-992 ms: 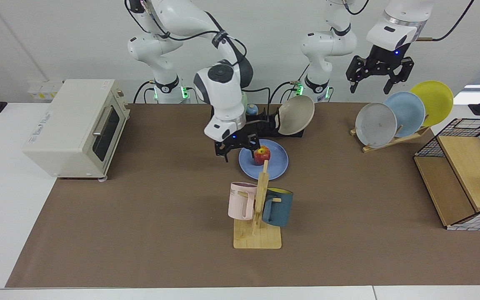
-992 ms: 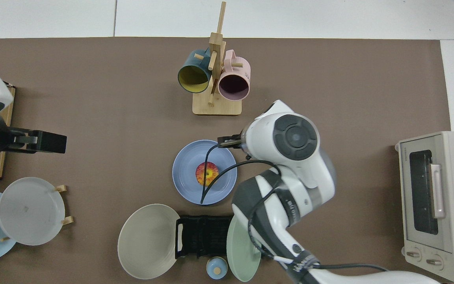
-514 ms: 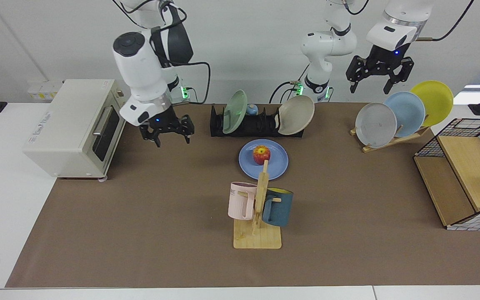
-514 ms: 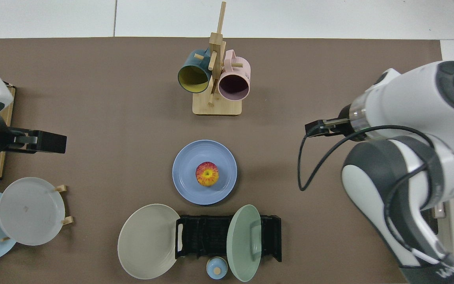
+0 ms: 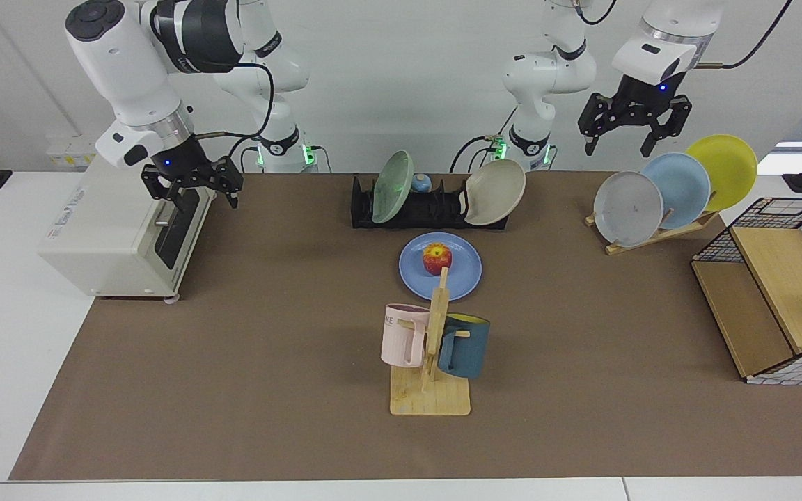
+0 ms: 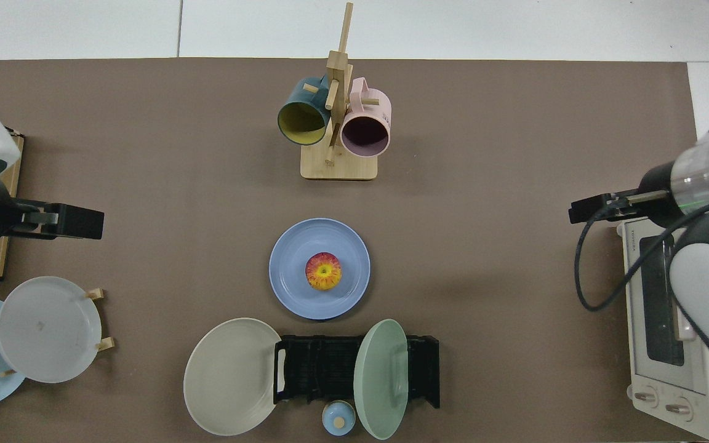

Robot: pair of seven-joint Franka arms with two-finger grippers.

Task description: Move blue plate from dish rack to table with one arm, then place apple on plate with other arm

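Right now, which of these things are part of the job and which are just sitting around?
Job: blue plate holding the apple, black dish rack, table, left gripper, right gripper.
Bystanders: toaster oven, mug stand, wooden plate stand, wire basket.

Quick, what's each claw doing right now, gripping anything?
Right claw: open, holding nothing, up by the toaster oven.
Left claw: open, holding nothing, up by the wooden plate stand.

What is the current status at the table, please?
Right gripper open, up by the toaster oven. Left gripper open, up by the plate stand. Apple on blue plate. Nothing in the way.
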